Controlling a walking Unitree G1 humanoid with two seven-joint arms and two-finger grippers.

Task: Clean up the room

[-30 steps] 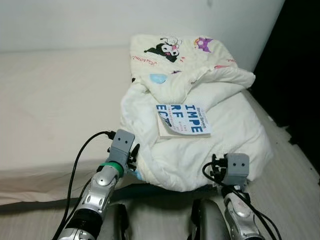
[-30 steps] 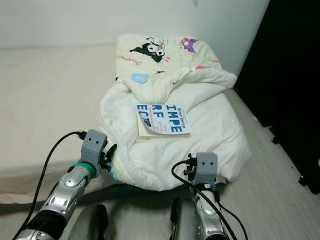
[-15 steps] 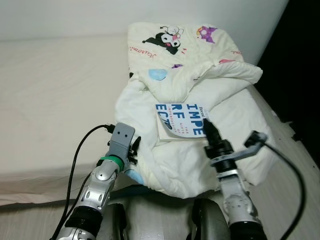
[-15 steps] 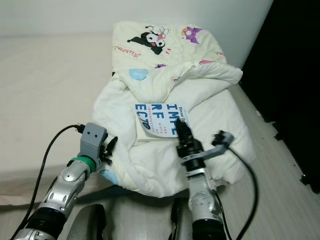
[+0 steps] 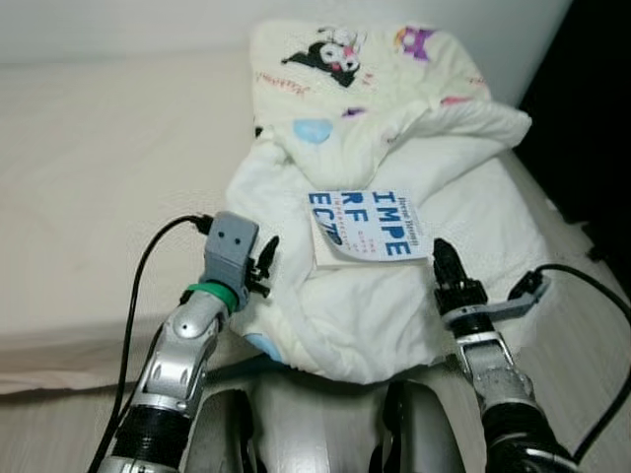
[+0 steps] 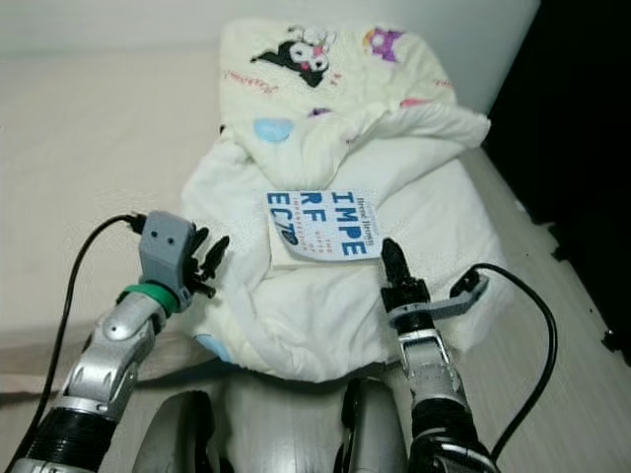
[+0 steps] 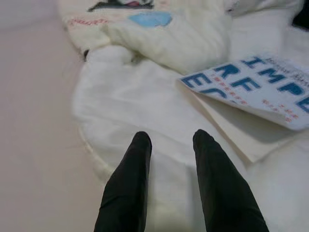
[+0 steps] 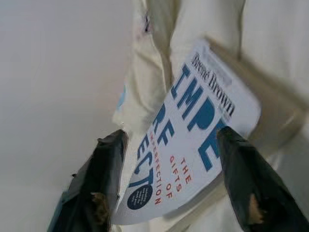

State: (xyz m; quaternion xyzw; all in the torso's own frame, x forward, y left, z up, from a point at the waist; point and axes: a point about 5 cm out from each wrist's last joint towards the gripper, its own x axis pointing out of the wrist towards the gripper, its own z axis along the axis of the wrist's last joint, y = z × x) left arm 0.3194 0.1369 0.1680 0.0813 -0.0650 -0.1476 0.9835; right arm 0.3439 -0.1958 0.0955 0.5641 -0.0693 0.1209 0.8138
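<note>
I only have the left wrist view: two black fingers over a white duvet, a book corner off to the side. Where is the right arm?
Observer: The right gripper points at the book, just short of its near right corner.
Operator: Are its jaws open?
Observer: Yes; in the right wrist view they stand wide, with the book's cover between them and farther out.
Operator: What does the book rest on?
Observer: It lies on top of the bunched white duvet, its front cover curling up at the near left corner.
Operator: And my own arm?
Observer: The left gripper sits at the duvet's left edge, jaws apart, holding nothing.
</note>
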